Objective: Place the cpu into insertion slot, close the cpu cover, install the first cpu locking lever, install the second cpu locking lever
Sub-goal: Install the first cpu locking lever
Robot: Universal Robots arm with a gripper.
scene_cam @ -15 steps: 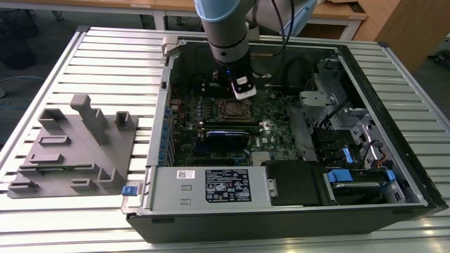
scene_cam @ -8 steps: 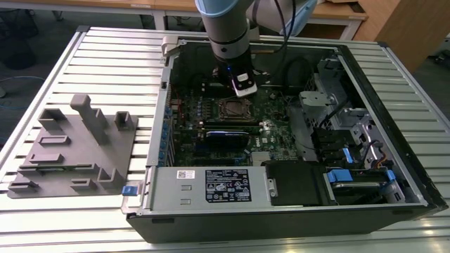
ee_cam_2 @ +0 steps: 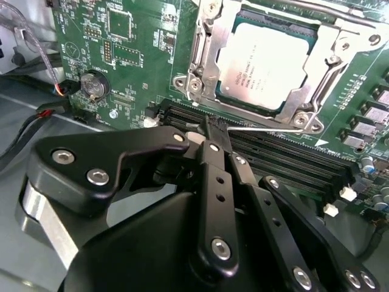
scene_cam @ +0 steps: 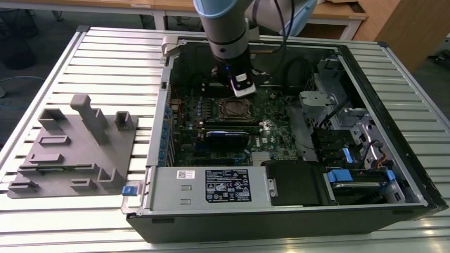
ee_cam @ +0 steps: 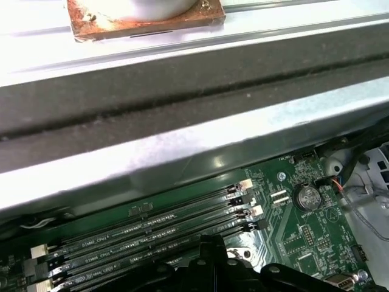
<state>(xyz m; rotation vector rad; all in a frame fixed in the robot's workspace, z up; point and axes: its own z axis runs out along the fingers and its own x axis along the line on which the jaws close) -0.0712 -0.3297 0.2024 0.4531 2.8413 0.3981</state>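
Cpu [ee_cam_2: 262, 61] seated under cpu cover [ee_cam_2: 203, 52], just beyond narrow, closed-up hand [ee_cam_2: 214, 126]

The cpu [ee_cam_2: 264, 64], dull silver-grey top up, sits flat in the insertion slot [scene_cam: 231, 108] on the green board. The cpu cover [ee_cam_2: 322, 61], a silver frame, lies closed around it. A thin locking lever [ee_cam_2: 267, 128] runs along one edge.

Exterior view above, wrist views share memory slots [ee_cam_2: 285, 161] [ee_cam: 152, 228]

A ribbed metal table [scene_cam: 84, 58] stands on dark floor [scene_cam: 63, 21], with wooden desks [scene_cam: 119, 4] and a cabinet [scene_cam: 408, 31] behind.
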